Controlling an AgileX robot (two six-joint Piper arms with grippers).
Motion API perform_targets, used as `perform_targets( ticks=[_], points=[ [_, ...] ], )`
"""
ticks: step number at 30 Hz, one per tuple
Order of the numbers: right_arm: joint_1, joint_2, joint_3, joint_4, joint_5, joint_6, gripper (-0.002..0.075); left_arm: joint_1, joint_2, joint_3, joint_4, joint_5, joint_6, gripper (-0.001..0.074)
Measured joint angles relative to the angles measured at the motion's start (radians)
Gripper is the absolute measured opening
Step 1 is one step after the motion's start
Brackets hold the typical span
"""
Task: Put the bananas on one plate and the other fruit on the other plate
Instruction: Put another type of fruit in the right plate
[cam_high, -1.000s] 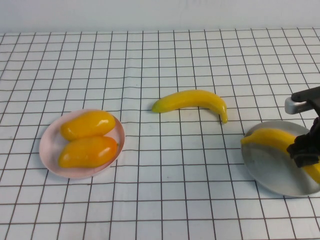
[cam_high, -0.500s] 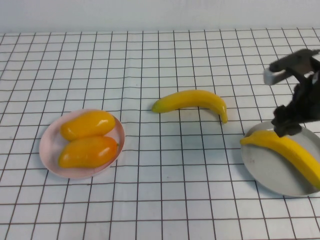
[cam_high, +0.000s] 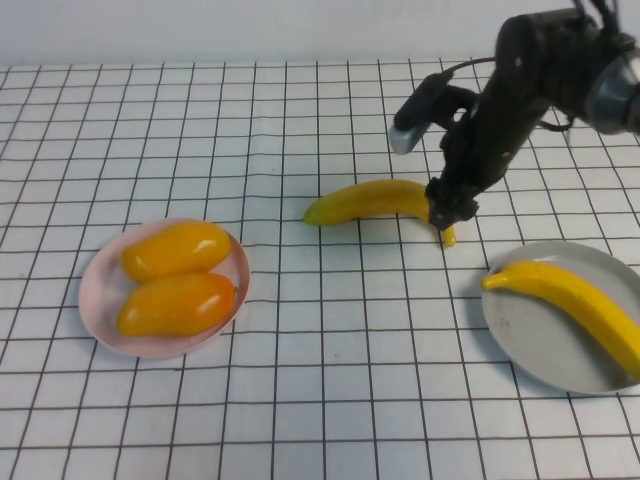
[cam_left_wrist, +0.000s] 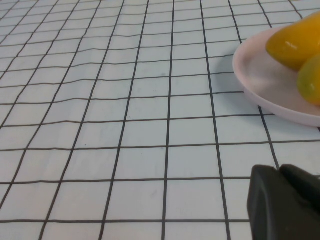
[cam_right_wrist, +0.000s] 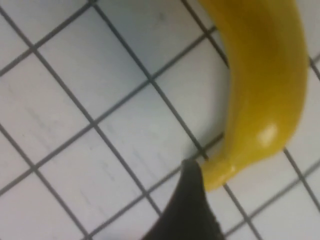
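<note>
One banana (cam_high: 380, 200) lies on the table at the middle, its thin end pointing right. My right gripper (cam_high: 446, 208) hangs low over that end, open and empty. In the right wrist view one dark finger (cam_right_wrist: 190, 205) stands right beside the banana's tip (cam_right_wrist: 260, 85). The second banana (cam_high: 572, 306) lies across the grey-blue plate (cam_high: 530, 350) at the right. Two mangoes (cam_high: 175, 250) (cam_high: 176, 304) lie side by side on the pink plate (cam_high: 100, 300) at the left. My left gripper (cam_left_wrist: 280, 172) is out of the high view, shut and empty, low over the table near the pink plate (cam_left_wrist: 260, 85).
The table is a white cloth with a black grid. The right arm (cam_high: 530, 80) reaches in from the far right, above the table behind the grey-blue plate.
My right gripper has left the banana on the grey-blue plate, risen and swung left to the right end of the banana on the table. The fruit and the plates have not moved.
</note>
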Motion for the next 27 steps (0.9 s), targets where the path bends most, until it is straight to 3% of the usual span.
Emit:
perform_targets(
  ticks=[7, 15, 18, 21, 27],
  points=[
    [0.032, 0.178, -0.238, 0.054, -0.018, -0.095, 0.0505, 0.0, 0.0, 0.0, 0.0, 0.0, 0.0, -0.0004],
    [0.026, 0.243, -0.266, 0.064, -0.079, -0.099, 0.0496, 0.0, 0.0, 0.0, 0.0, 0.0, 0.0, -0.0004],
    [0.021, 0.243, -0.268, 0.064, -0.085, -0.092, 0.0445, 0.0, 0.0, 0.0, 0.0, 0.0, 0.0, -0.0004],
    [0.02, 0.243, -0.283, 0.064, -0.079, -0.057, 0.0304, 0.0, 0.0, 0.0, 0.0, 0.0, 0.0, -0.0004],
    [0.015, 0.199, -0.308, 0.04, 0.085, 0.098, 0.0316, 0.0, 0.0, 0.0, 0.0, 0.0, 0.0, -0.0004]
  ],
)
